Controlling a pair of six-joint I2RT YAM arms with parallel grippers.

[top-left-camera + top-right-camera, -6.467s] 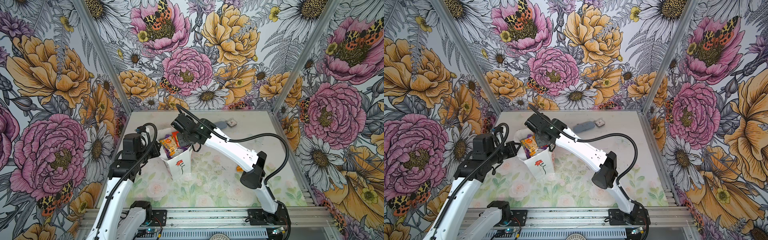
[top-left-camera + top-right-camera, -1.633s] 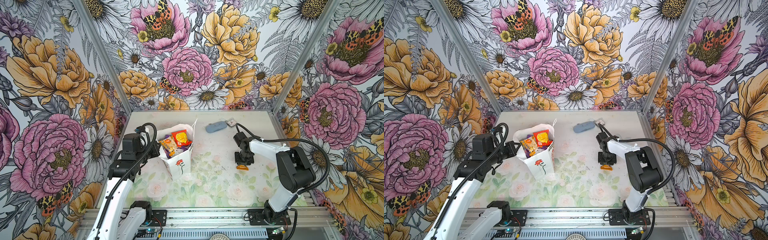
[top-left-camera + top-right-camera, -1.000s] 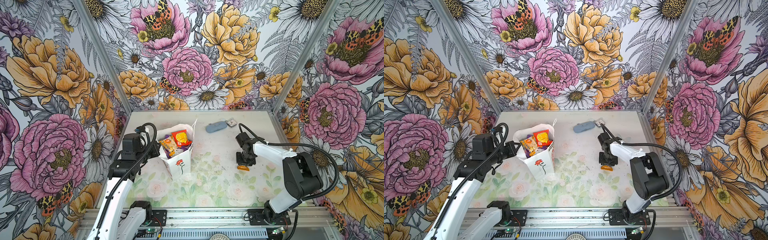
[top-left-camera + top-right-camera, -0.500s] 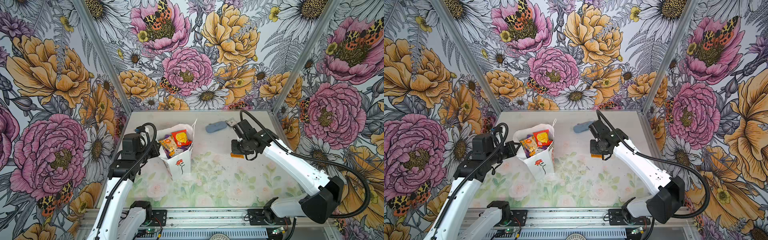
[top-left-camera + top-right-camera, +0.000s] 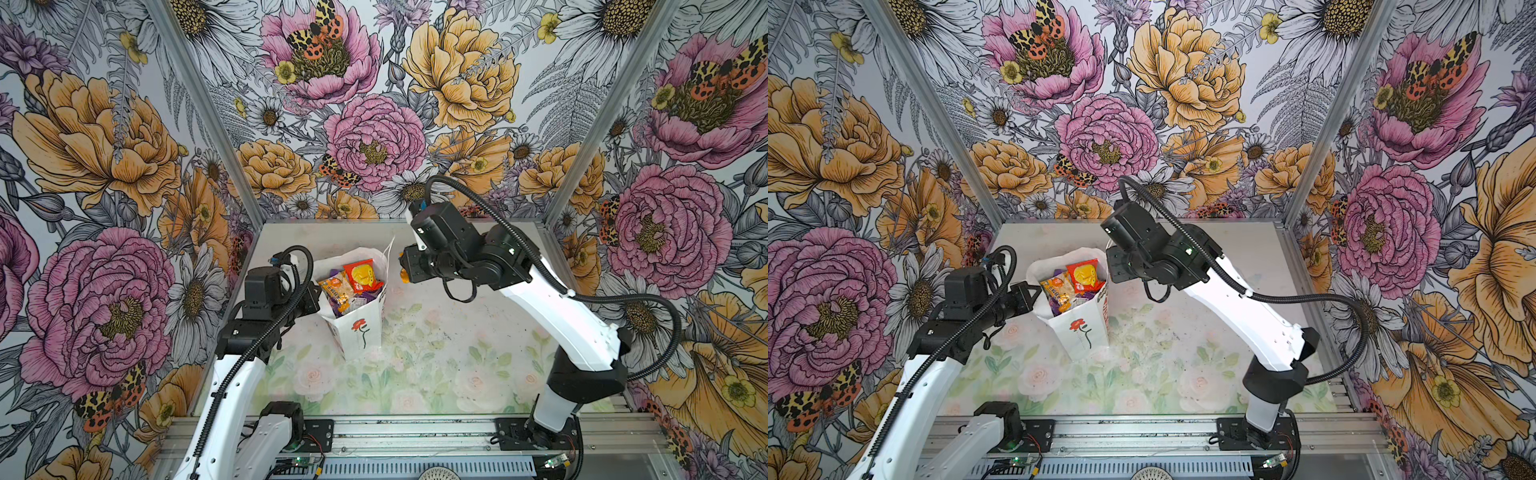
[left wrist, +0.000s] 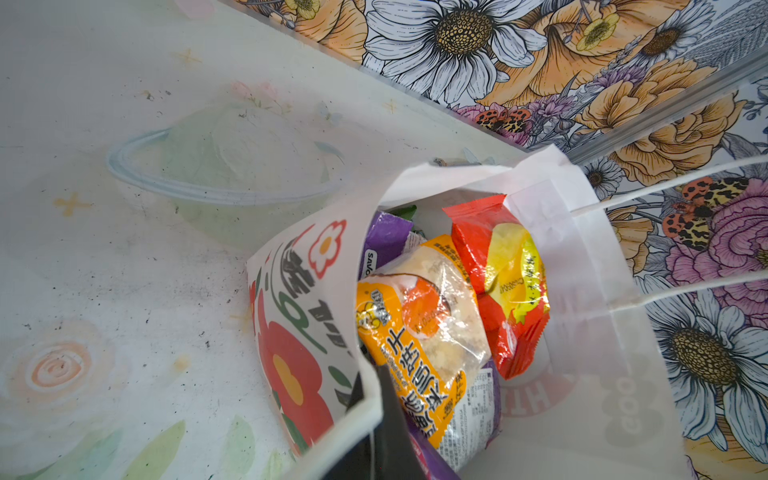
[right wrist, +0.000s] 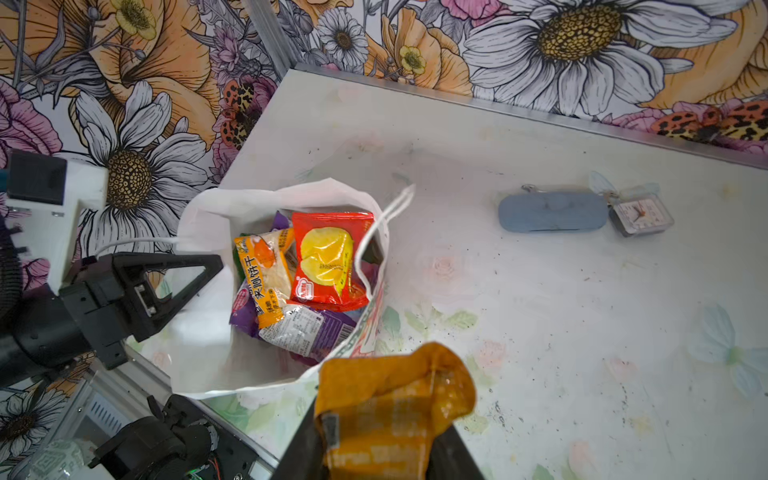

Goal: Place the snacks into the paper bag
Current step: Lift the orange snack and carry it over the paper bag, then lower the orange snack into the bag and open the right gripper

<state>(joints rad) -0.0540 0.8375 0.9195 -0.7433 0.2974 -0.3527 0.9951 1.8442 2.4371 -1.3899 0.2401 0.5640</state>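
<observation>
Snacks (image 7: pixel 291 324), a red-yellow packet (image 5: pixel 362 276) on top, already fill the paper bag (image 5: pixel 361 332), which stands upright on the tabletop (image 5: pixel 436 353) with the left fingers (image 6: pixel 390 428) clamped on its rim. The right fingers (image 7: pixel 299 453) grip an orange packet (image 7: pixel 395 395) just beside the mouth, seemingly the last to go in. A cord handle (image 7: pixel 374 237) droops across the opening. A grey-blue case (image 7: pixel 552 212) and a small clock (image 7: pixel 642 216) lie well apart.

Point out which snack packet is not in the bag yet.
The small orange packet gripped in the right end effector, held beside the rim of the paper bag. The red-and-yellow packet, the orange-and-white packet and the purple packet sit inside it.
</observation>
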